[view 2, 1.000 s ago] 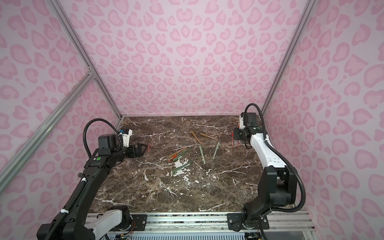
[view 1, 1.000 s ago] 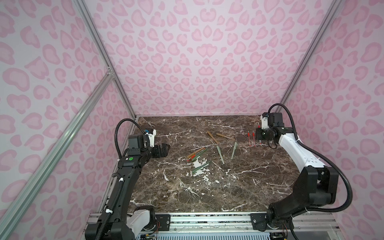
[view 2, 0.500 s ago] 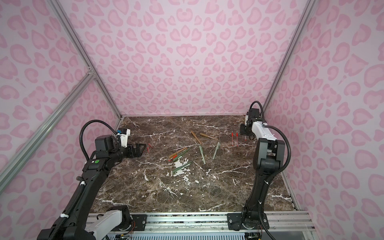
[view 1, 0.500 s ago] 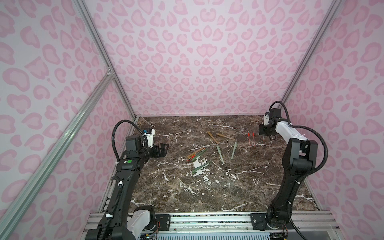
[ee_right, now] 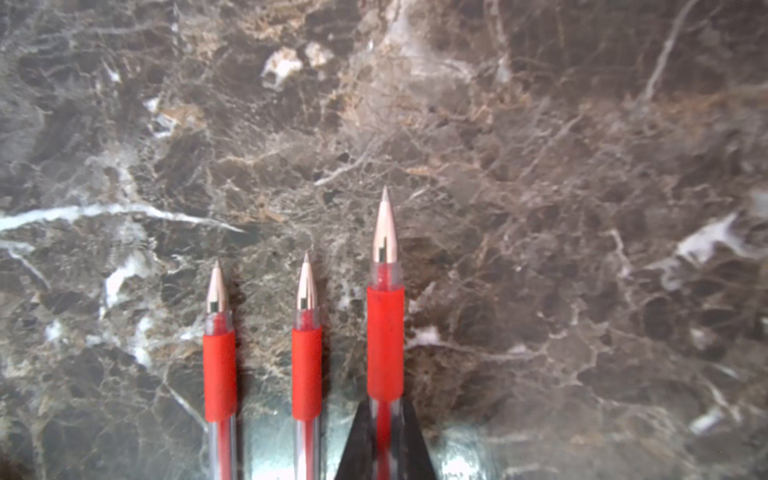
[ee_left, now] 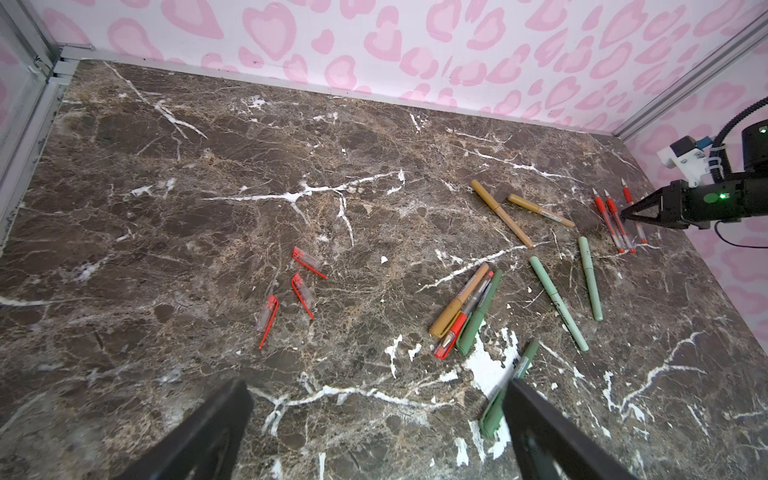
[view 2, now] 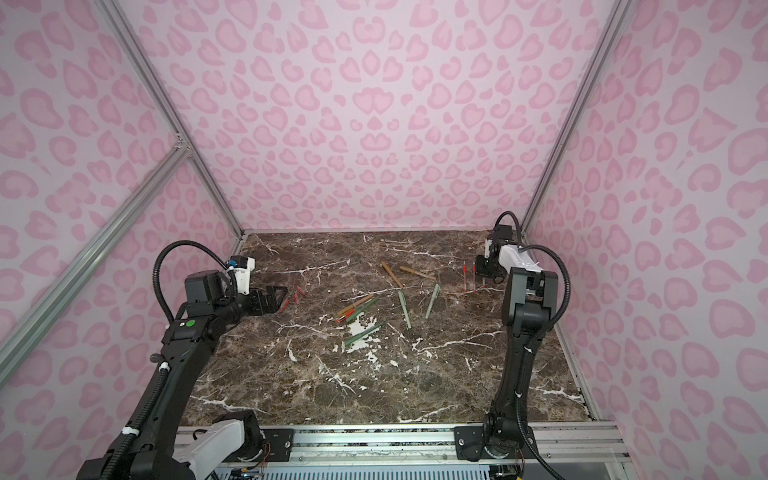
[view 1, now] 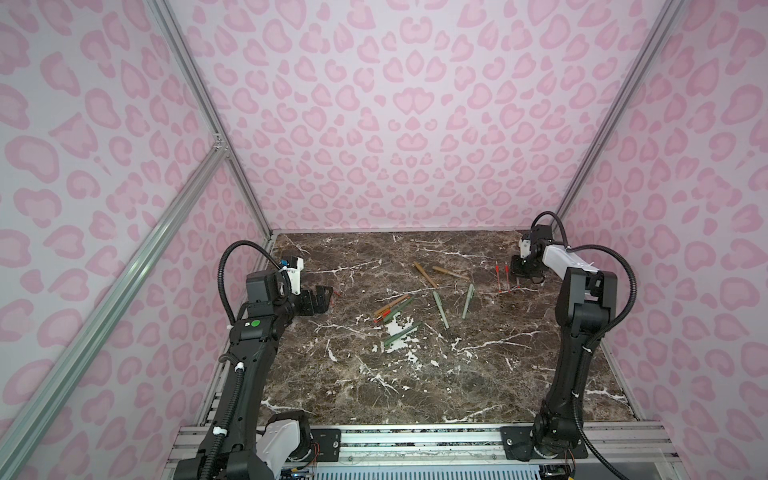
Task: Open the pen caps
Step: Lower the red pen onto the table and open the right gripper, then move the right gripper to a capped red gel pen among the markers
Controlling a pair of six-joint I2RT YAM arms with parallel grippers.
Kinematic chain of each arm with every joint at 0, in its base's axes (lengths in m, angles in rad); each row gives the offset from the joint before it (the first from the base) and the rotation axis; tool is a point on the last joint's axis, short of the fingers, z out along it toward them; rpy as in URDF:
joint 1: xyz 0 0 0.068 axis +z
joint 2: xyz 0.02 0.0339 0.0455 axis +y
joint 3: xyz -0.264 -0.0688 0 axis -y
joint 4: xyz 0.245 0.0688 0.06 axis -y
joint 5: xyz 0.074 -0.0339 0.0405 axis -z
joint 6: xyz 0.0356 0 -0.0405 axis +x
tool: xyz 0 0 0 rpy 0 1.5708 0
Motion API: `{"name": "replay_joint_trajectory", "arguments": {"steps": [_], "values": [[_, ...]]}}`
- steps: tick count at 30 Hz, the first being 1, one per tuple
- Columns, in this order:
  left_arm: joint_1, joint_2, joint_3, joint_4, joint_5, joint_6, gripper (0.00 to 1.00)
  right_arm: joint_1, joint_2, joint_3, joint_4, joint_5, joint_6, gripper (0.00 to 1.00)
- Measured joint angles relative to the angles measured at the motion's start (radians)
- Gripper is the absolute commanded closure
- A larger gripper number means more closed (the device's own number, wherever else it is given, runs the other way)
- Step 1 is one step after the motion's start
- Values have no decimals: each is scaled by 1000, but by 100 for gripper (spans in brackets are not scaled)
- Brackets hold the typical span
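Observation:
Three loose red pen caps (ee_left: 306, 262) (view 2: 293, 297) lie on the marble table (view 1: 415, 386) just ahead of my left gripper (ee_left: 376, 386) (view 1: 322, 297), which is open and empty. At the far right my right gripper (ee_right: 385, 409) (view 1: 524, 270) is shut on the clear barrel of an uncapped red pen (ee_right: 385, 332). Two more uncapped red pens (ee_right: 220, 365) (view 1: 498, 276) lie parallel beside it. In the middle lie several tan pens (view 1: 424, 274) and green pens (view 1: 440, 309) with caps on.
A tan, a red and a green pen (view 1: 392, 309) lie bundled left of centre, and a green pen (view 1: 401, 334) lies across a white patch. Pink patterned walls and metal posts (view 1: 582, 187) enclose the table. The right gripper is close to the back right corner.
The right arm has folded so that its elbow stands upright near the right wall, while its gripper stays by the red pens. The left arm has barely moved.

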Motion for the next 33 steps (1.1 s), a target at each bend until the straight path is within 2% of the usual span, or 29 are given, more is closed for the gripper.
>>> {"name": "replay_joint_trajectory", "arguments": {"steps": [7,19,29,33], "values": [[8,-3,0,0,2,0,2,3,-4,-22,28,-2,0,78],[8,-8,-2,0,8,-7,2,3,-50,-57,13,6,2,72],[8,-16,-4,3,16,-13,2,10,-280,-167,15,-37,8,64],[8,-16,-7,3,18,-21,2,71,-386,-250,32,-84,5,58]]}}
